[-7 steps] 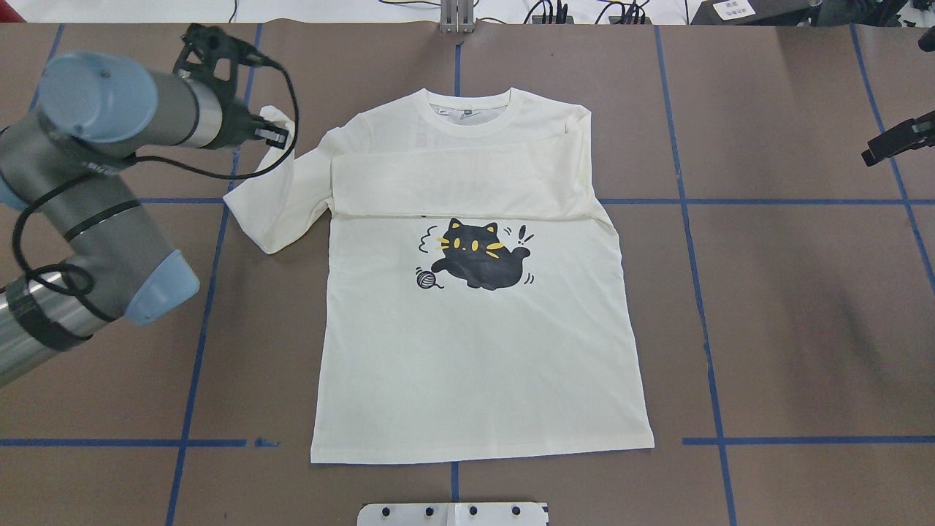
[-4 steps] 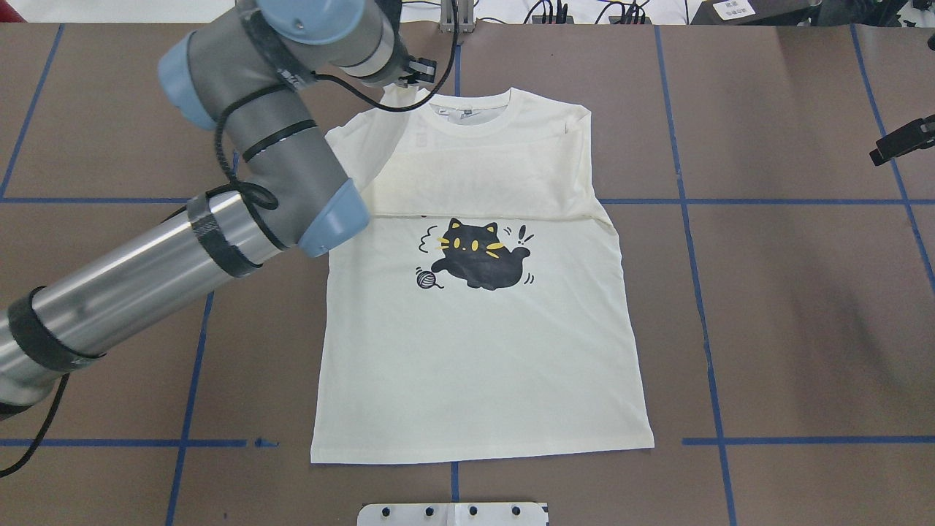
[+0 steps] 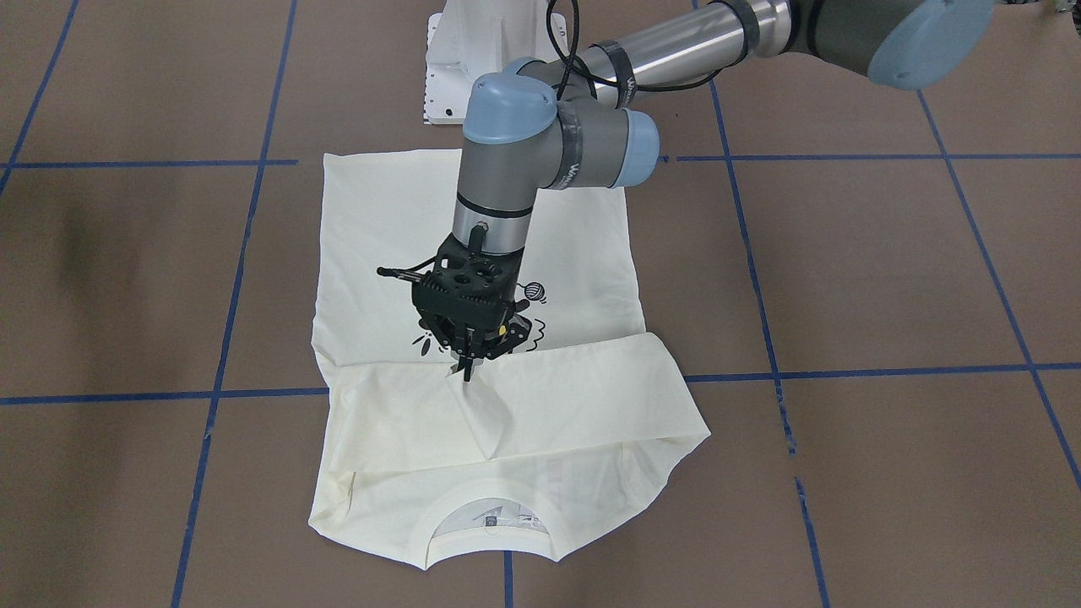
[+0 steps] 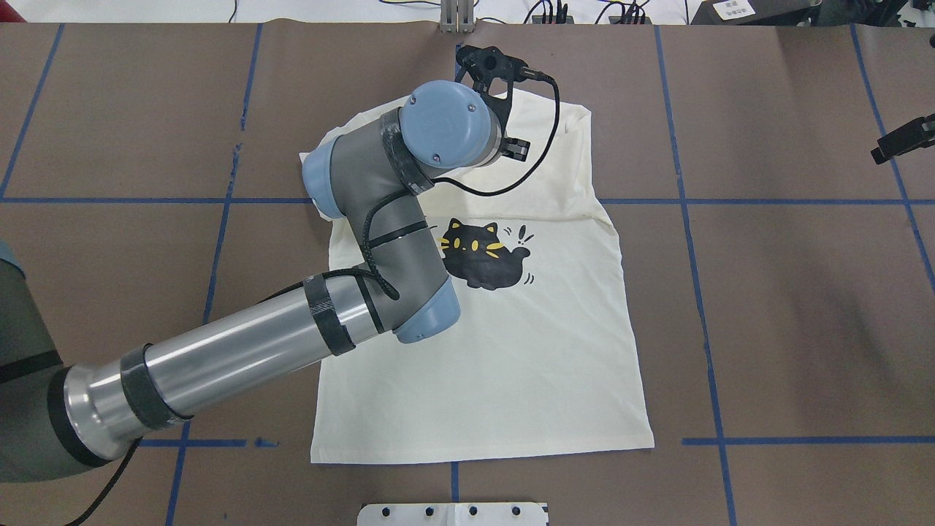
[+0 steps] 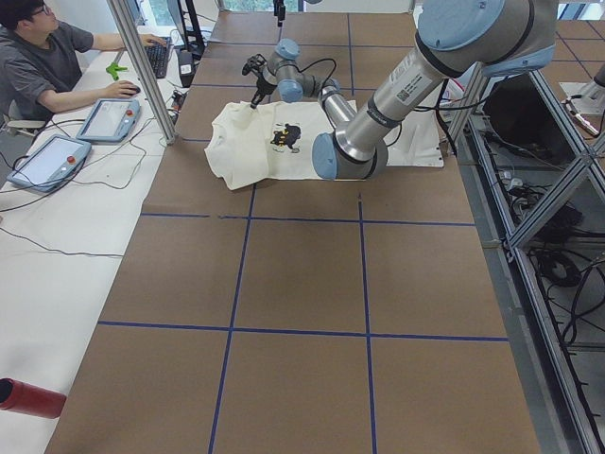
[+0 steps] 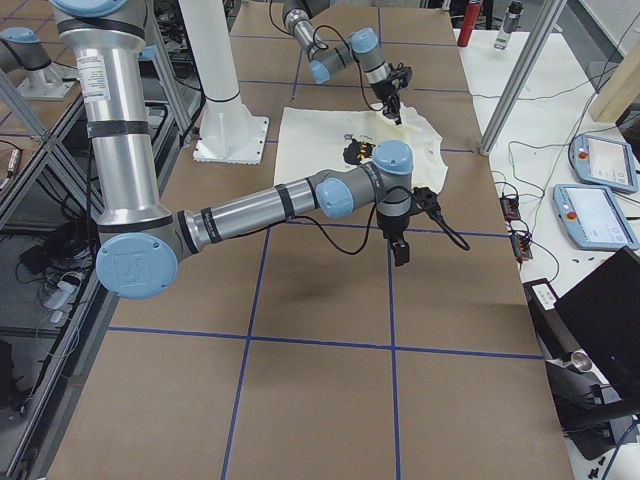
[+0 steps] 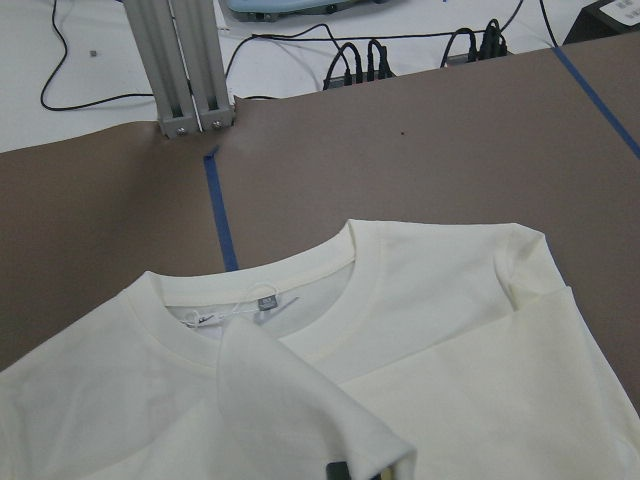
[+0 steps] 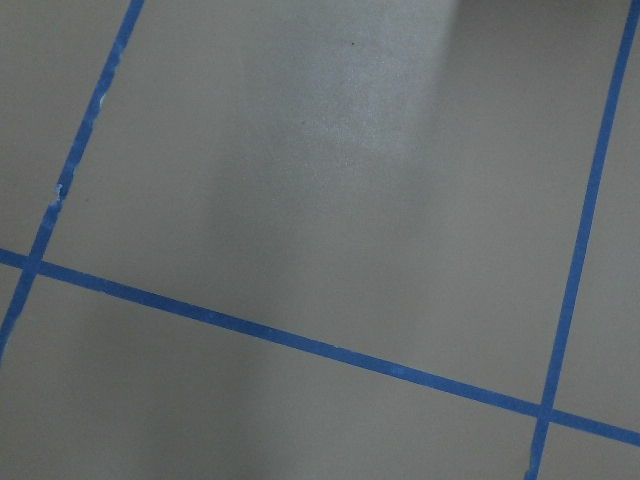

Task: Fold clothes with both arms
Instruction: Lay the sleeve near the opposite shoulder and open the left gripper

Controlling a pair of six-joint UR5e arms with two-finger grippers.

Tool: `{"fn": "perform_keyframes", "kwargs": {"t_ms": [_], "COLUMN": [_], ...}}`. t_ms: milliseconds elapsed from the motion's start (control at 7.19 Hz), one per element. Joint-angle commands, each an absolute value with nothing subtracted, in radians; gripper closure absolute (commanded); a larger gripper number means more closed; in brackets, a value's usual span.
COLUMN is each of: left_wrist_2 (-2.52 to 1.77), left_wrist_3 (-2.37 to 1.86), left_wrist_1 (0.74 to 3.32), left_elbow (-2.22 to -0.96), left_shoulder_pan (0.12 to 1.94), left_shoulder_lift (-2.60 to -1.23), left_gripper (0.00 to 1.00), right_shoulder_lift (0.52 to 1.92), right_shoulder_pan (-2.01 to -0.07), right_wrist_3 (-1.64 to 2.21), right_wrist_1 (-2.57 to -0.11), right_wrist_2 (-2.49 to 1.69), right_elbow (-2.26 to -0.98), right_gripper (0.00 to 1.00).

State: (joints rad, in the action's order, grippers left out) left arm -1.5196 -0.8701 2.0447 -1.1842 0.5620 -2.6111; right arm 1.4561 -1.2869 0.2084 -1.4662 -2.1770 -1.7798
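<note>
The cream T-shirt (image 4: 511,365) lies face up on the brown table, its black cat print (image 4: 482,256) showing. One sleeve lies folded flat across the chest (image 3: 583,397). My left gripper (image 3: 465,365) hangs over the chest, just above the cat, shut on the other sleeve's cuff (image 3: 477,414), which drapes down from its fingers. The left wrist view shows that cuff (image 7: 300,400) in front of the collar (image 7: 250,310). My right gripper (image 4: 902,139) hovers over bare table far to the shirt's right; whether it is open or shut I cannot tell.
The white pedestal base (image 3: 448,67) stands at the robot's edge by the shirt's hem. An aluminium post (image 7: 190,60) and cables sit beyond the collar. Blue tape lines (image 8: 300,345) grid the table. A person (image 5: 47,66) sits at a side desk with tablets.
My left arm has swung from left of the shirt rightward, carrying the sleeve cuff over the shoulder and onto the chest. The right gripper has stayed where it was.
</note>
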Motion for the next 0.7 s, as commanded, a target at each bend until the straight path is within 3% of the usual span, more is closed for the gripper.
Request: {"fn": "perform_keyframes", "kwargs": {"t_ms": [0,278,417,556], "left_wrist_2": [-1.496,-1.467,-1.466,-1.466], "left_wrist_3": [-0.83,-0.831,-0.831,-0.844], "left_wrist_1": [2.181,2.187,2.189,2.251], "left_elbow": [-1.054,-1.02,-1.02,-1.02], "left_shoulder_pan": [0.528,0.503,0.493,0.489], "left_shoulder_lift": [-2.676,-2.714,-2.726,-2.717], "left_gripper": [1.0,1.0,0.71,0.01], "right_shoulder_lift": [1.456,1.454,1.451,1.447], "right_shoulder_pan": [-1.287,-1.287,-1.287,-1.287], "right_wrist_3": [0.21,0.212,0.221,0.222], "right_wrist_1": [-1.465,-1.465,-1.465,-1.465], "right_wrist_2": [-2.177,-2.177,-2.177,-2.175], "right_elbow": [-1.784,-1.784,-1.783,-1.781], "right_gripper": [0.0,0.0,0.0,0.0]}}
